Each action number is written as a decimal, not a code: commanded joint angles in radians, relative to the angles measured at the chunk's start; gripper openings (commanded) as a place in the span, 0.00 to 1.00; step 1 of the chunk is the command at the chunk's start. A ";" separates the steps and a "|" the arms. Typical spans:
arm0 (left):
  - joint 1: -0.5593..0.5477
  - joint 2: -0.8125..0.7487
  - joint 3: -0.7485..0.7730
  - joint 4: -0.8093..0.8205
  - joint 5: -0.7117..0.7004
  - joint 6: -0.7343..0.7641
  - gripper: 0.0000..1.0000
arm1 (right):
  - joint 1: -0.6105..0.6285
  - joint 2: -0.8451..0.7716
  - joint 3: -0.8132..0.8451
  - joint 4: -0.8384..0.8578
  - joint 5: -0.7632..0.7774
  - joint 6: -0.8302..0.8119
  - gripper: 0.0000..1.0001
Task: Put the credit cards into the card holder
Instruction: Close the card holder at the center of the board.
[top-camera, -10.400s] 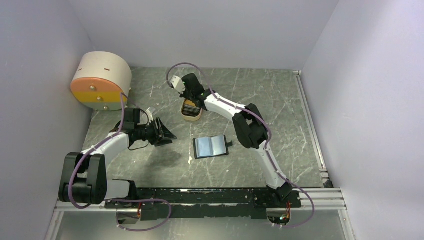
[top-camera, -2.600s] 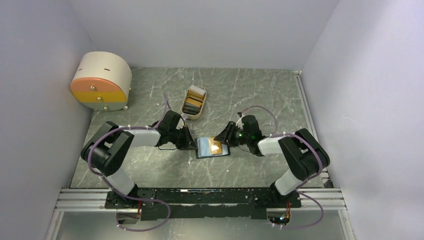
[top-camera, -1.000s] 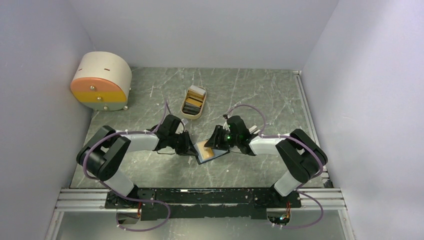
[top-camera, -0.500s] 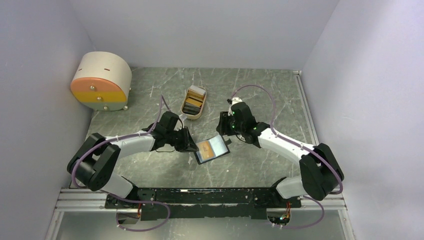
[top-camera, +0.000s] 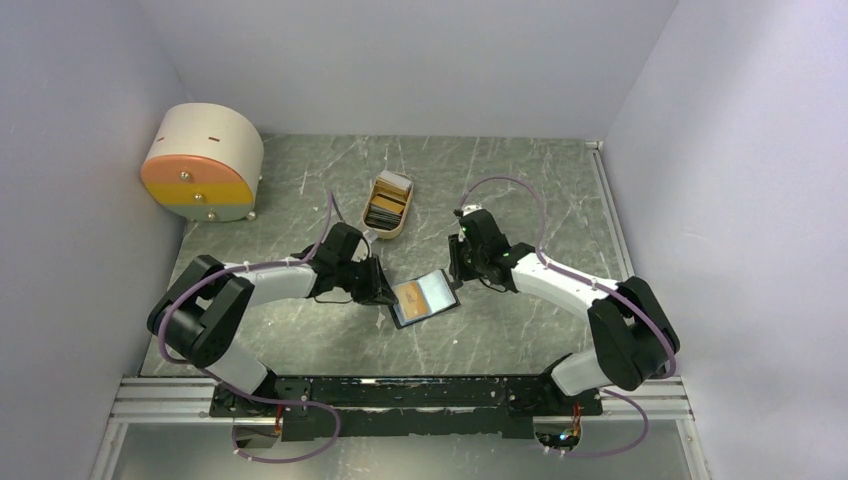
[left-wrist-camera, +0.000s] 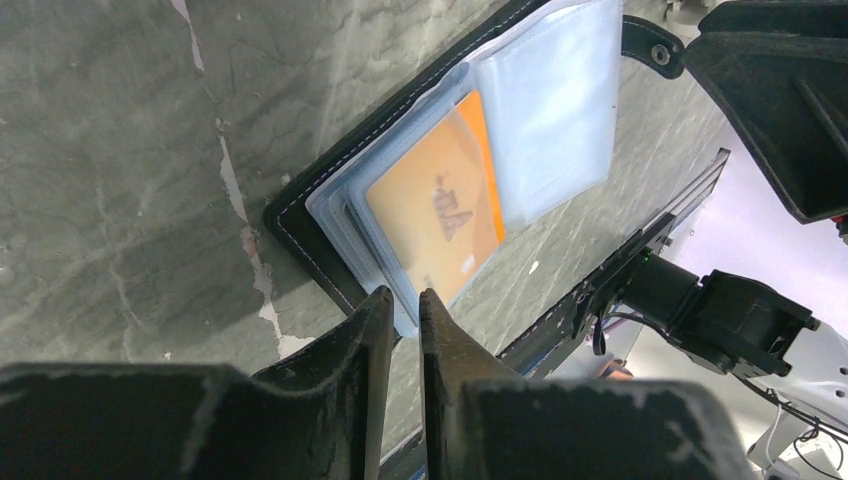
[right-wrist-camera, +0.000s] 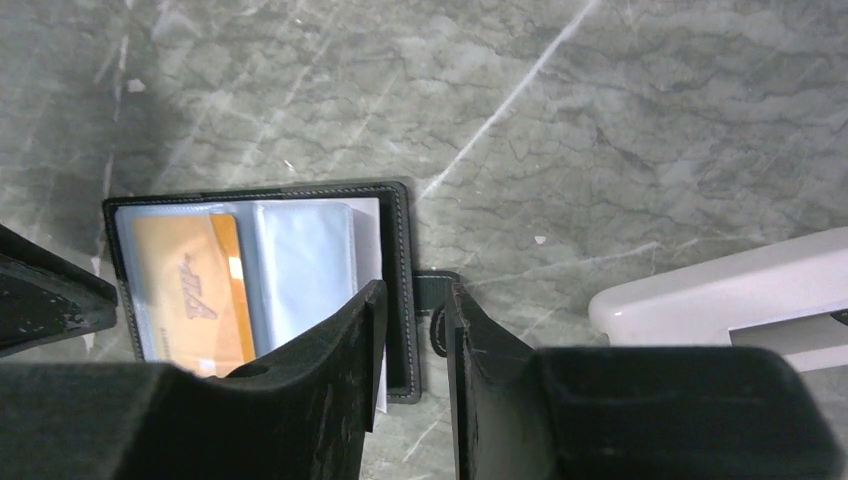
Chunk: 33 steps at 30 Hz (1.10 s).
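Observation:
The card holder (top-camera: 425, 297) lies open on the table, black with glossy blue-grey pockets (left-wrist-camera: 545, 110). One orange credit card (left-wrist-camera: 435, 215) sits in its left pocket (right-wrist-camera: 185, 290). More credit cards (top-camera: 386, 205) are stacked in the beige tray (top-camera: 384, 232) behind. My left gripper (top-camera: 383, 292) rests at the holder's left corner, its jaws a narrow slit apart (left-wrist-camera: 403, 298) with the table showing through. My right gripper (top-camera: 455, 272) hovers over the holder's right edge (right-wrist-camera: 412, 295), open, with the black edge and snap tab (right-wrist-camera: 437, 300) showing in the gap.
A big beige-and-orange round box (top-camera: 203, 160) stands at the back left. Grey walls close in the table on three sides. The arms' black mounting rail (top-camera: 400, 395) runs along the near edge. My right arm's white link (right-wrist-camera: 720, 290) lies just right of the holder.
The right gripper came over from the tray to the holder's right edge and its jaws widened. The holder still lies flat. The left gripper moved over and down to the holder's left corner and its jaws narrowed.

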 joint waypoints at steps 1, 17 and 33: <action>-0.006 0.020 0.015 0.013 -0.009 0.019 0.22 | -0.019 -0.006 -0.028 -0.006 -0.014 -0.004 0.31; -0.006 0.058 0.023 0.020 -0.012 0.025 0.21 | -0.037 -0.015 -0.036 -0.020 -0.032 0.010 0.20; -0.006 0.041 0.017 0.030 0.006 0.024 0.22 | -0.037 -0.038 -0.033 -0.023 -0.092 0.054 0.00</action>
